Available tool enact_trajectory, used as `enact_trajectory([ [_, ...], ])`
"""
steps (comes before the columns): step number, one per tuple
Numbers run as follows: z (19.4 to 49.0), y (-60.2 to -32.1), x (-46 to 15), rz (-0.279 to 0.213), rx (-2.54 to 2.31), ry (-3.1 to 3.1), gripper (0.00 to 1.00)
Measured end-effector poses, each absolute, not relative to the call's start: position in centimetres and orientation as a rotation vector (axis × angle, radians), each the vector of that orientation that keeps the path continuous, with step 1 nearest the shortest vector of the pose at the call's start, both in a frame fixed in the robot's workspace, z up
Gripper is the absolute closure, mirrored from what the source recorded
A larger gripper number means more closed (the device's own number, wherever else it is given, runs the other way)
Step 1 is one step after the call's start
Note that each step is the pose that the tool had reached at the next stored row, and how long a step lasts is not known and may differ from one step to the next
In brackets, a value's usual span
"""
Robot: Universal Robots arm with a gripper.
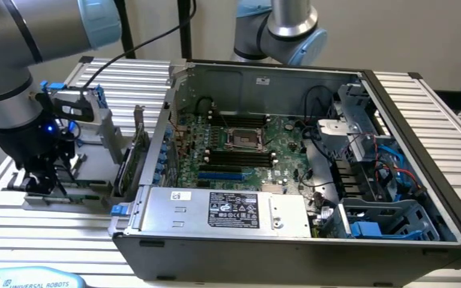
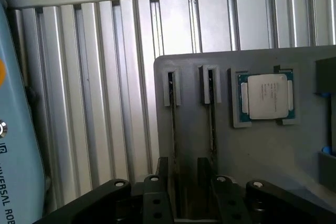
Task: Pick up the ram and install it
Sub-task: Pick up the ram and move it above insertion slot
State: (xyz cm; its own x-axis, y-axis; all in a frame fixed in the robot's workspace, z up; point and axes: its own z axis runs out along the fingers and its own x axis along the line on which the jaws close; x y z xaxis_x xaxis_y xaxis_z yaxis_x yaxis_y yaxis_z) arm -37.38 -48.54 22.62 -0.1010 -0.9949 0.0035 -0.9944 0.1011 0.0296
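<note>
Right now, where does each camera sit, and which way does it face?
Exterior view: raised and set apart, looking down into the open dark metal computer case; the grey-and-blue arm reaches down at the exterior view's left.
Wrist view: on the wrist, looking down past the open black fingers at a grey plastic holder with two narrow slots and a square silver processor chip.
Shared: the holder and the ribbed aluminium table.
</note>
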Motion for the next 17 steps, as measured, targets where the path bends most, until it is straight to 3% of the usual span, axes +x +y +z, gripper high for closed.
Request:
enact_trajectory([
  [17,20.1,-48.8,-37.8,-0.030,2.121,-2.286,0.64],
])
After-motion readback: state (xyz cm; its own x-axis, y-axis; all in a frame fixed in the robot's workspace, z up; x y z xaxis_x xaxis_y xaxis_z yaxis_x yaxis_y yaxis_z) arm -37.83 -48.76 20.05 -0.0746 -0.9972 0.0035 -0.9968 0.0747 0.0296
